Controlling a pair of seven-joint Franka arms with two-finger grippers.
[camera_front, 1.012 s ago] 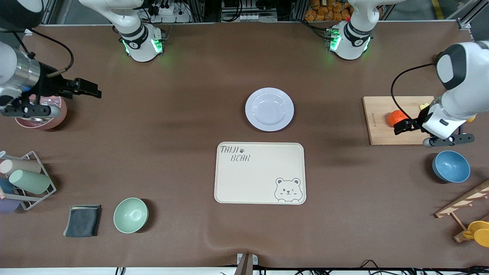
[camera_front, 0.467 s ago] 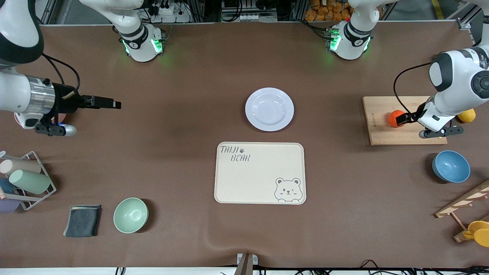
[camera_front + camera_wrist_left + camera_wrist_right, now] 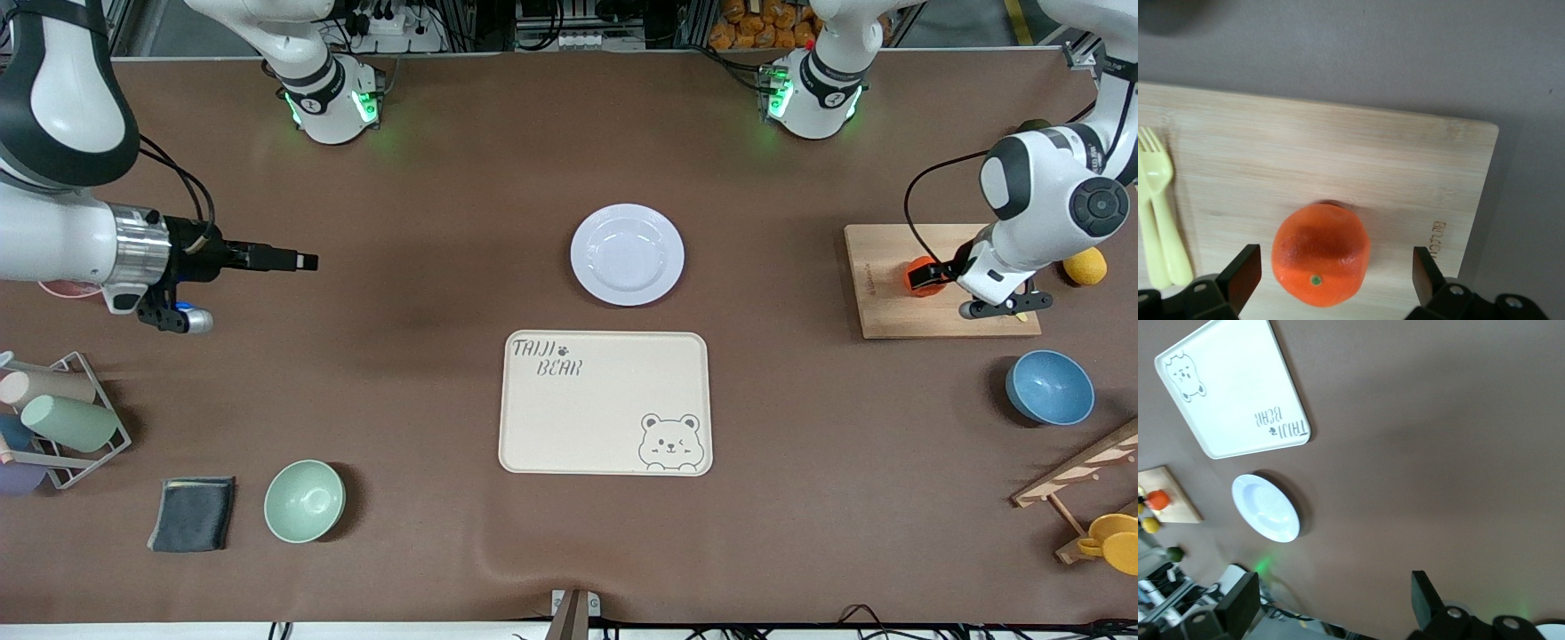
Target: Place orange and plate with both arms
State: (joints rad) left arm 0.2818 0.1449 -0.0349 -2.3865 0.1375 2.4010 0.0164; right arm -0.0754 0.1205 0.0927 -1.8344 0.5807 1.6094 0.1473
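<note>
**Orange grab: L end effector lined up, fingers not on it yet**

Orange (image 3: 1321, 254) sits on the wooden cutting board (image 3: 880, 307) at the left arm's end of the desk. In the left wrist view my left end effector (image 3: 1337, 270) has its fingers wide apart w/ the fruit between them, clear gaps both sides, no contact. A yellow fork (image 3: 1158, 213) lies on the board just beside, and a lemon (image 3: 1085, 266) rests near the board's edge.

How I'd do this step well, IMO: the orange sits a bit nearer one finger, so I'd nudge sideways to centre it first, else the closing finger will roll it. Then drop until the pads bracket the widest part, not the top. Squeeze gently; the skin looks soft and a round fruit squirts out if pinched high. Lift straight up so the fork isn't dragged.

Right end effector (image 3: 284, 260) hangs over bare desk toward the right arm's end, fingers apart per the right wrist view, holding nothing. Plate (image 3: 627, 254) is mid-desk, untouched, just farther from the front cam than the bear tray (image 3: 605, 403). I'd approach its rim low and flat.
</note>
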